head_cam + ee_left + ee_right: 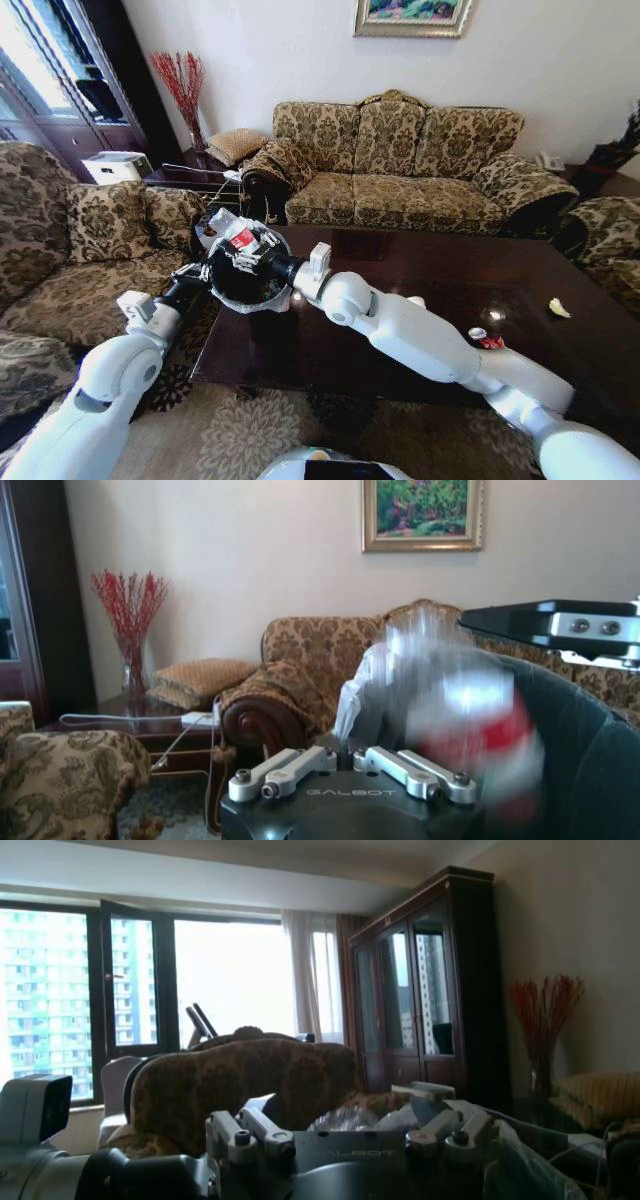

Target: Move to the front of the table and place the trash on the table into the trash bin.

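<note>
The dark glossy tabletop (400, 290) carries a red wrapper (489, 342) at its near edge and a pale scrap (558, 308) toward its right edge. At the left corner the left gripper (188, 277) holds the trash bin (243, 285); its jaws are nearly shut on the rim. The right gripper (240, 248) sits over the bin's opening, jaws opening to release a crushed bottle (238, 238). Patterned carpet (230, 430) lies nearest, an armchair (90, 250) left, a sofa (400, 160) beyond the far edge.

Black trash bin (245, 290) with translucent white liner, glossy reddish-brown table (400, 300), brown floral-patterned sofa (400, 160).
</note>
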